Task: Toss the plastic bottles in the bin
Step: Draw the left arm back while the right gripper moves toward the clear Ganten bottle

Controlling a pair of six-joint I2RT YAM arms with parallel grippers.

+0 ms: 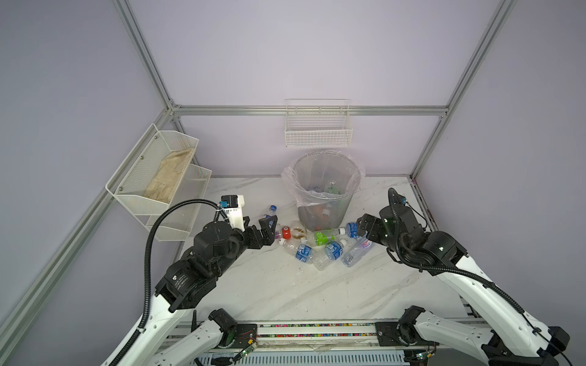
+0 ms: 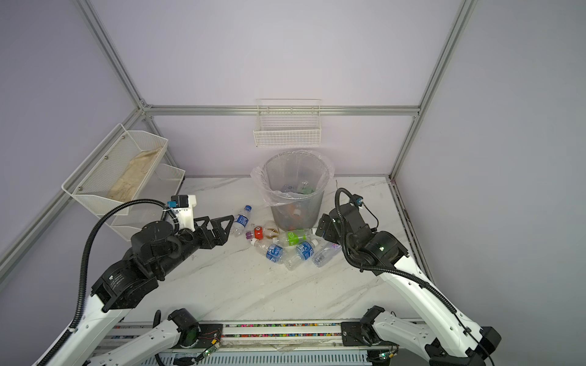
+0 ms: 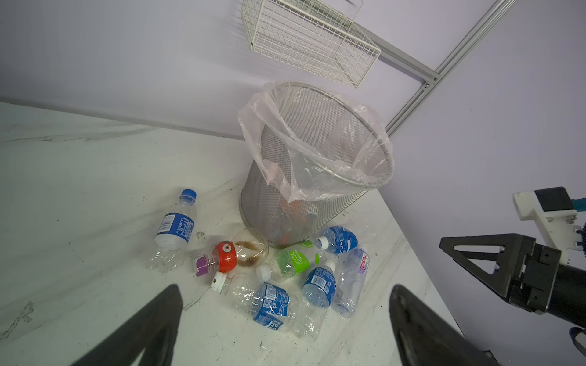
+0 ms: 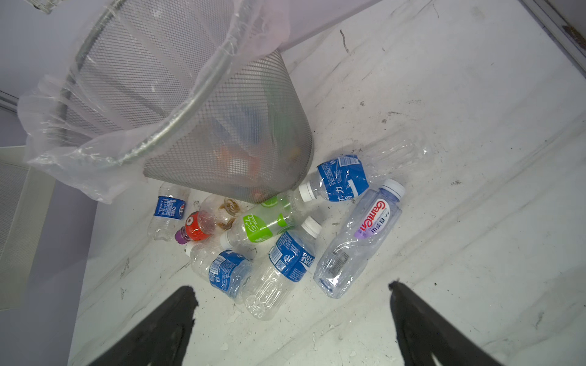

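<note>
Plastic bottles [image 1: 320, 238] lie at six o'clock of the mesh bin [image 1: 326, 207]; wire basket [image 1: 318, 133] at twelve. Flanking the pile, left gripper [image 1: 272, 230] at nine, right gripper [image 1: 362, 228] at three, both spread, empty. Bin contents indistinct.

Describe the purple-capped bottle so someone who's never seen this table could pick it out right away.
Find the grey mesh bin at the back of the marble table; bottles lie clustered at its foot, on the near side. The purple-capped bottle lies at the cluster's left end, close to the bin's base. It alone has a red label; those beside it wear blue or green.
</note>
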